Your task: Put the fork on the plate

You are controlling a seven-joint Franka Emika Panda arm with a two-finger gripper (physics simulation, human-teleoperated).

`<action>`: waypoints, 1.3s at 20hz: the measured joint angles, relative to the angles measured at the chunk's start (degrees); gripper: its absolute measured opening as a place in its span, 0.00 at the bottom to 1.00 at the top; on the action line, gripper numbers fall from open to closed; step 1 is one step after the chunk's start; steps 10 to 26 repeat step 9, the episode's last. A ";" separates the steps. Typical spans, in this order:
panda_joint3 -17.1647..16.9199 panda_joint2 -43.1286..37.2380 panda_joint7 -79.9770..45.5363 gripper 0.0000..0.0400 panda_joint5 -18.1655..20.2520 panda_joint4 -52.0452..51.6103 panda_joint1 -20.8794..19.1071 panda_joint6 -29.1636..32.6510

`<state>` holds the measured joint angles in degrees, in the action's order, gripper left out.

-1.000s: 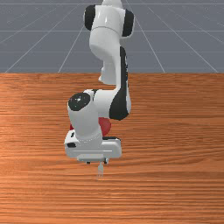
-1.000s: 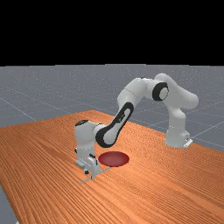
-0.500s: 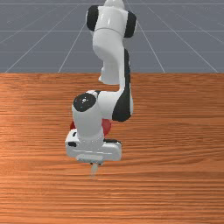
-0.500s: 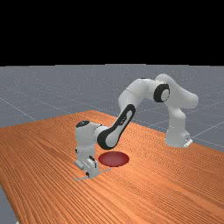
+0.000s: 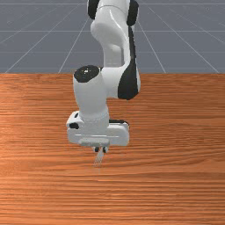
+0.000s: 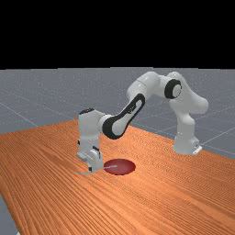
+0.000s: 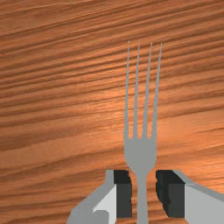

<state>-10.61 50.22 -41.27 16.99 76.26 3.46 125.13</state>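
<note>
Fork [image 7: 141,153] was grasped in the fingers [image 5: 96,150] and held above the counter [image 5: 176,176], tined end pointed away from plate [image 6: 125,170]

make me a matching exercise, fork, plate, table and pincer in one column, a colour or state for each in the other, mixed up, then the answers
1. fork
2. plate
3. table
4. pincer

a. orange-brown wood
b. shut on a piece of cutlery
c. grey, with four tines
d. dark red

Right pairs: 1-c, 2-d, 3-a, 4-b
</note>
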 joint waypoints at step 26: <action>-3.73 -15.33 7.40 0.24 -4.26 33.31 -0.62 -0.19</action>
